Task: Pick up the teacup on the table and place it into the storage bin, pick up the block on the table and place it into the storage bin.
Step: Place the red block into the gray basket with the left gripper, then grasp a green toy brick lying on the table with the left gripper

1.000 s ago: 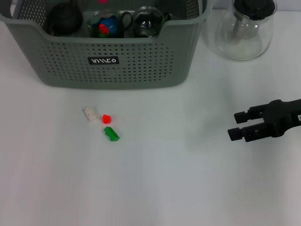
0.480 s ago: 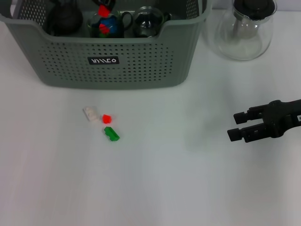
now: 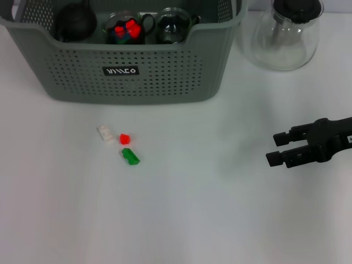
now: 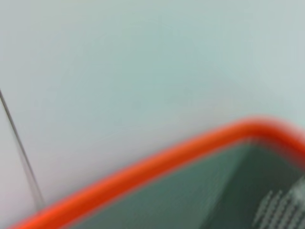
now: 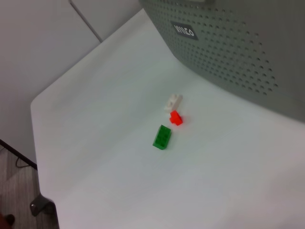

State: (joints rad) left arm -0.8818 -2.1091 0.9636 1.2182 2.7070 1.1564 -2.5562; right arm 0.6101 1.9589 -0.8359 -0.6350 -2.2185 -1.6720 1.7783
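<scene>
- Head view first: red block (image 3: pixel 125 28) now down inside the storage bin (image 3: pixel 132 71), settled at the middle teacup (image 3: pixel 137 25); half a second ago seen higher, just under the far rim, mid-drop.
- Reads as one block delivery just completed, a judgement from the landing spot alone.
- Also in the bin: a dark cup (image 3: pixel 74 22) and a clear glass cup (image 3: pixel 173 25), so no teacup left out on the surface (image 3: pixel 220 220).
- Still outside on the surface, same places as a second ago: white block (image 3: pixel 105 132), small red block (image 3: pixel 124 138) touching or just beside it, green block (image 3: pixel 130 157) close below.
- Probably more block pickups to go, then.
- Right gripper (image 3: pixel 280 149) hovering well to the right of the blocks, fingers (image 3: pixel 281 136) spread apart and holding nothing, unmoved across the last second.
- Left gripper absent from the head view; left wrist view giving only a blurred orange edge (image 4: pixel 157 160) over grey-green, so cannot tell anything about its fingers.
- Glass teapot (image 3: pixel 283 38) standing beside the bin, untouched.
</scene>
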